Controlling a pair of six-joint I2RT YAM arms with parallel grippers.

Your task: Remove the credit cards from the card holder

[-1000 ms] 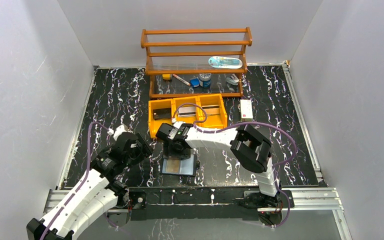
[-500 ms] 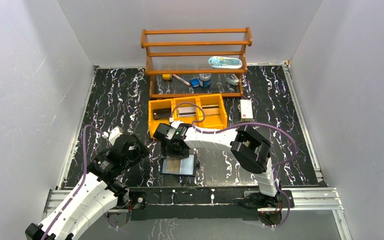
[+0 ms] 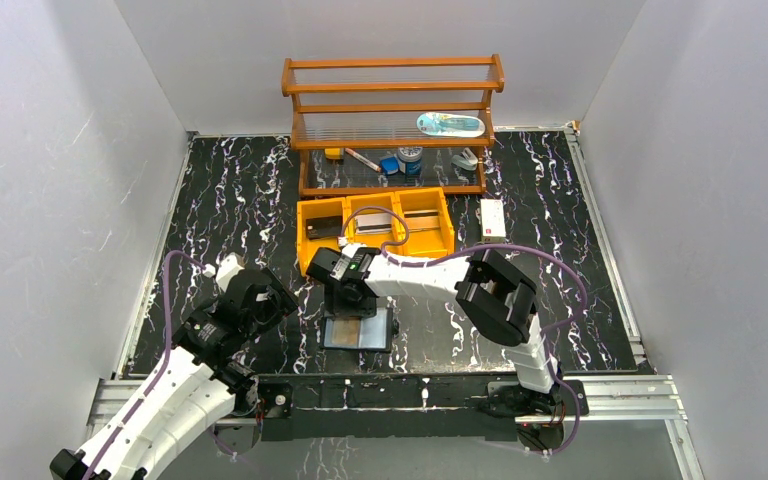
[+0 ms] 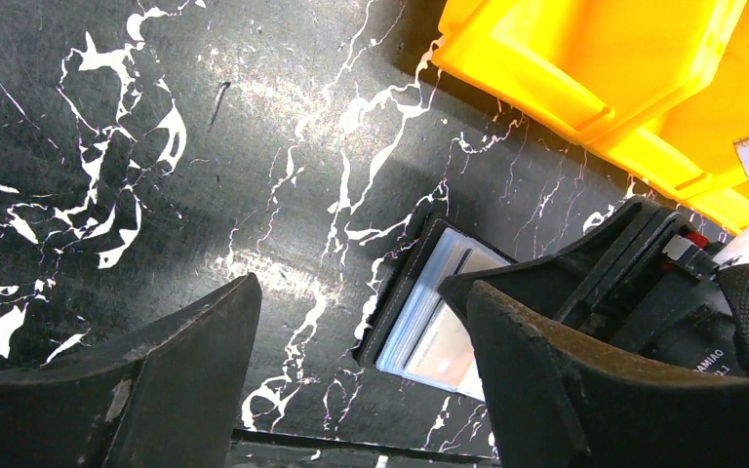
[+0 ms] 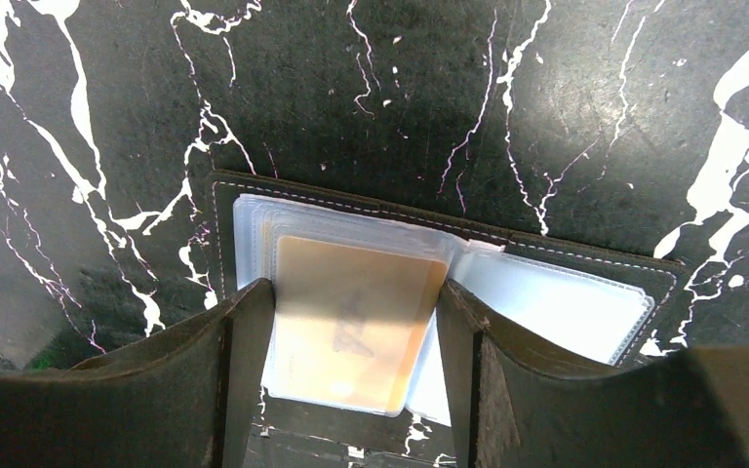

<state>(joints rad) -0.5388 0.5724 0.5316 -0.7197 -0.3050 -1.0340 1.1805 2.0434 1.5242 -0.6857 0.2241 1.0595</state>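
Open black folding card holder (image 3: 360,335) flat on marbled surface (image 3: 240,190), before yellow three-compartment plastic bin tray (image 3: 303,245), wooden shelf rack (image 3: 392,88) behind it

Quick headcount: two tools are showing, the left tool (image 4: 356,312) and the right tool (image 5: 351,297). One card holder (image 3: 360,331) is lying open on the tabletop (image 3: 230,190), showing two panels. Only one credit card (image 5: 356,336), a tan one, is showing in it. Clear sleeves are stacking up around it, can't tell how many. One yellow bin tray (image 3: 304,250) is sitting there with three compartments. One wooden rack (image 3: 392,62) is standing at the back, carrying one oval blue-and-white thing (image 3: 451,124) and about five small bits (image 3: 409,160) lower down. One white box (image 3: 492,219) is lying beside the tray.
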